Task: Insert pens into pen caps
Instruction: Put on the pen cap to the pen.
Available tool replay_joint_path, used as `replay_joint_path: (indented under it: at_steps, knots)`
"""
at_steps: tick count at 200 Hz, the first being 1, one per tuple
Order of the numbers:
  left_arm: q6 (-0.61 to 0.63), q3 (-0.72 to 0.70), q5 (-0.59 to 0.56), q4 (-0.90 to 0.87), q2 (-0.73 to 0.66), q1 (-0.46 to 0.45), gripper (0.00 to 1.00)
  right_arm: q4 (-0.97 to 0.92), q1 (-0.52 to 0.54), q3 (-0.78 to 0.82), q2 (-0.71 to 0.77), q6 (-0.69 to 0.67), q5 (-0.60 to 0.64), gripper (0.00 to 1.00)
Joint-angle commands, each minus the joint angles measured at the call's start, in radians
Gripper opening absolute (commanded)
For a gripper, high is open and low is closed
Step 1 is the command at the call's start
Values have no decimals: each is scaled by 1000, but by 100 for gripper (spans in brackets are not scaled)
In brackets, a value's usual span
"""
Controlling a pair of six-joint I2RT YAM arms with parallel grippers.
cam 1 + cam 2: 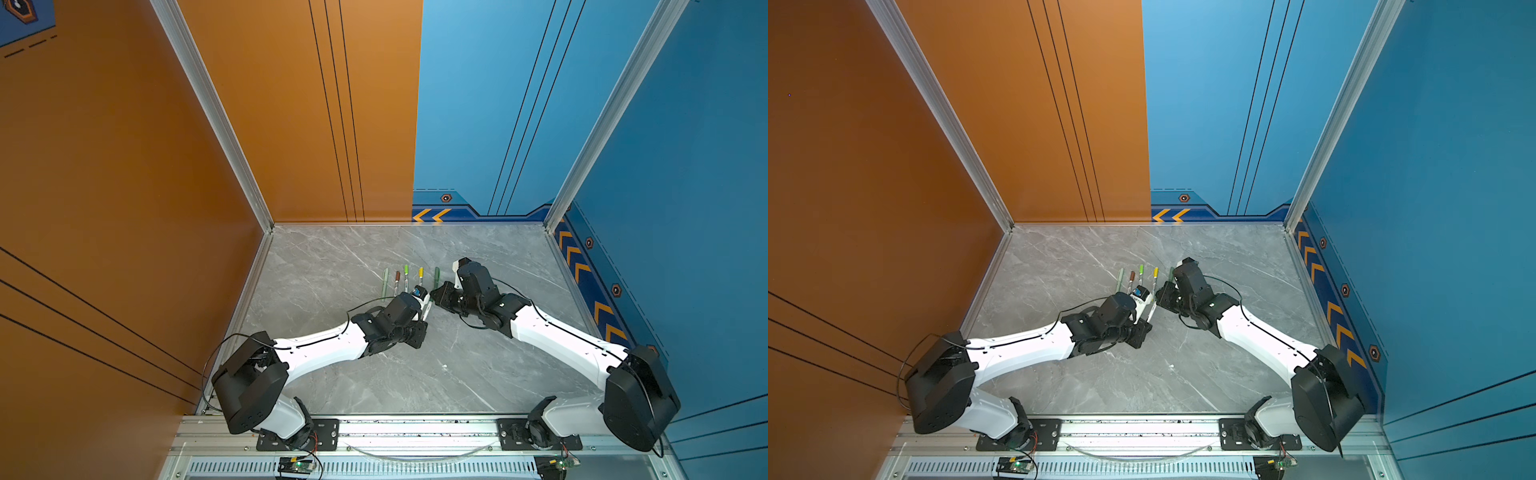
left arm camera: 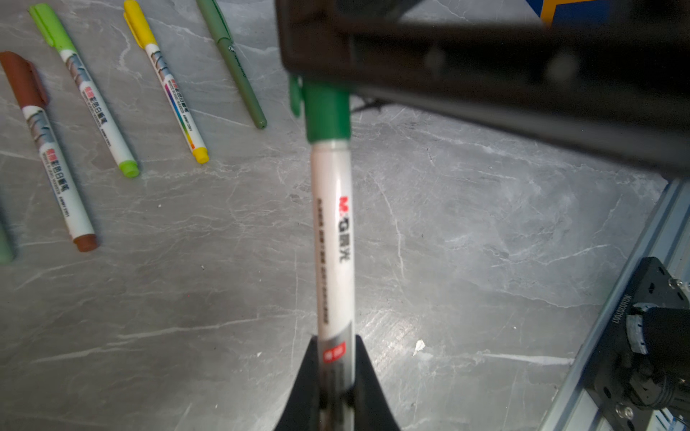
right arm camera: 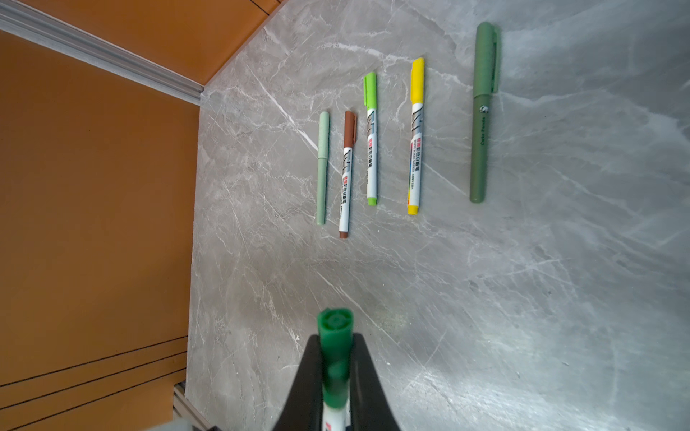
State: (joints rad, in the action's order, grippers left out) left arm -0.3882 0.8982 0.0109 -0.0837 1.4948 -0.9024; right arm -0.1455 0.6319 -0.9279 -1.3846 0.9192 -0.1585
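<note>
My left gripper (image 2: 336,347) is shut on the lower part of a white-barrelled pen (image 2: 332,224). The pen's far end sits inside a dark green pen cap (image 3: 335,328), and my right gripper (image 3: 335,343) is shut on that cap. In both top views the two grippers meet tip to tip above the table's middle, left (image 1: 426,311) and right (image 1: 434,296). Behind them several capped pens lie in a row: sage-green (image 3: 323,168), brown (image 3: 347,175), light green (image 3: 370,138), yellow (image 3: 415,138) and dark green (image 3: 481,112).
The grey marble table (image 1: 374,374) is walled by orange panels (image 1: 124,208) on the left and blue panels (image 1: 685,208) on the right. An aluminium rail (image 1: 415,428) carrying both arm bases runs along the front edge.
</note>
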Motion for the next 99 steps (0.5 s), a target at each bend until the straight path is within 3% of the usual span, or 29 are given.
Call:
replay_joint_path:
  at_steps: [1,30,99]
  knots:
    - [71,96,-14,249,-12,6,0,-114,57,40,-51,19,-137,0]
    - [79,84,-18,317,-14,14,0,-120,63,29,-81,-1,-159,0]
    - [42,94,128,383,-34,93,0,-83,139,27,-135,-36,-248,0]
